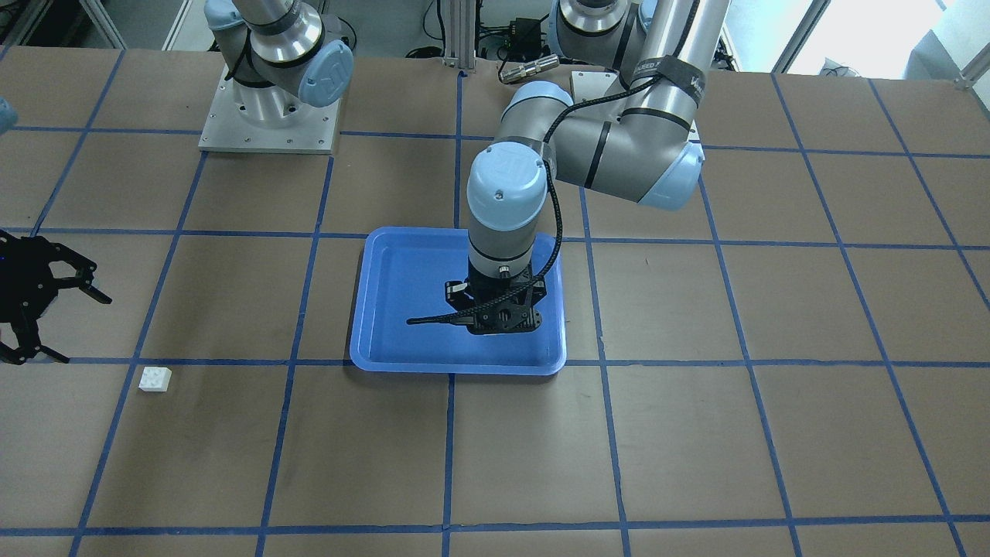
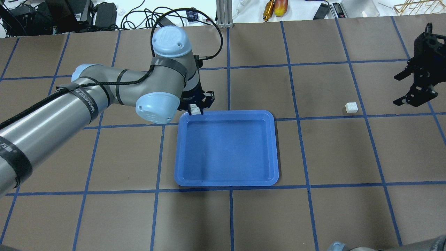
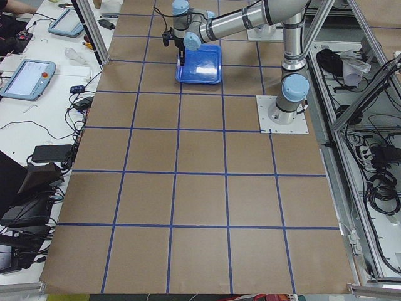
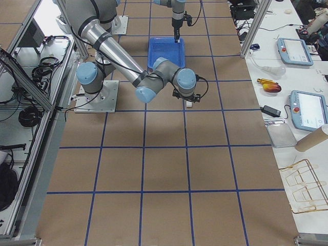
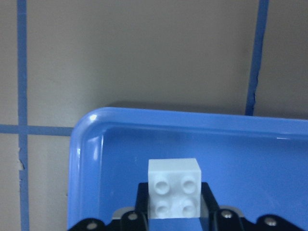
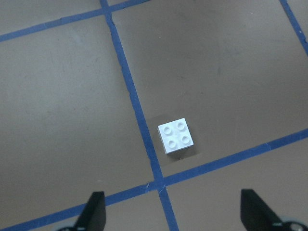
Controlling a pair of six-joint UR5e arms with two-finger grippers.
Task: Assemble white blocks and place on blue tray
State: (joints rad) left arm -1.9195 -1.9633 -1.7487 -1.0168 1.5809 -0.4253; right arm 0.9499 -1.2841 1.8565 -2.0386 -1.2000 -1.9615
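Brown table (image 2: 348, 157); left gripper (image 2: 195, 106) apparently pinches studded white block (image 5: 173, 180) over blue tray (image 2: 228, 182).

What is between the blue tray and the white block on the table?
Only bare table and a blue tape line separate the blue tray from the white block, seen in the overhead view.

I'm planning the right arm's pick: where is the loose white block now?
Overhead view: the loose white block lies on the table right of the blue tray, beside a tape crossing, near the open right gripper.
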